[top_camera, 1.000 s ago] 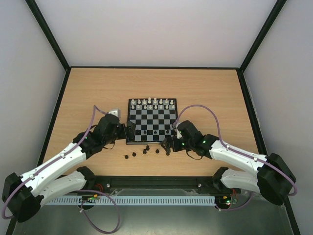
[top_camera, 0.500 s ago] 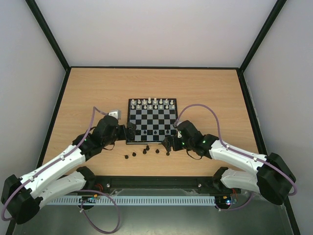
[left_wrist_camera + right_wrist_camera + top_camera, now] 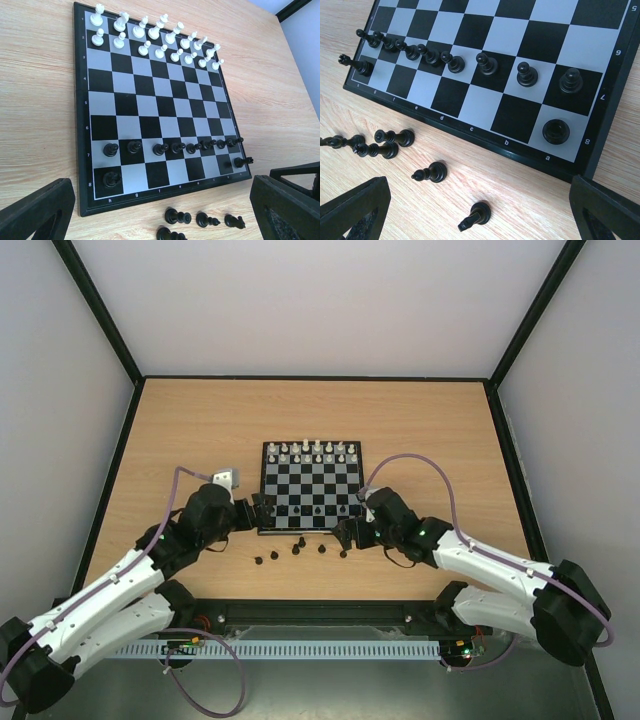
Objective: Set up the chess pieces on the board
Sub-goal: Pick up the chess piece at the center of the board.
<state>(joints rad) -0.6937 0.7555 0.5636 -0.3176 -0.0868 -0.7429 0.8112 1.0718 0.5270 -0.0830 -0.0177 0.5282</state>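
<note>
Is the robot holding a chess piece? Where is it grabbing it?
Nothing is held. The left claw and right claw are both open and empty; loose black pieces lie on the table.

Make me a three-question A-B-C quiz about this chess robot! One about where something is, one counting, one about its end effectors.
1. Where are the loose small black chess pieces? A on the light wooden table by the black-and-silver checkered chessboard's near edge; B mid-board; C inside an end effector.
2. How many black pieces stand in the board's nearest row? A none; B two; C eight.
3. The black left end effector and right end effector are: A open, empty; B shut on pawns; C out of sight.
Answers: A, they lie on wood; B, one at each corner; A, fingers wide apart, nothing between.
</note>
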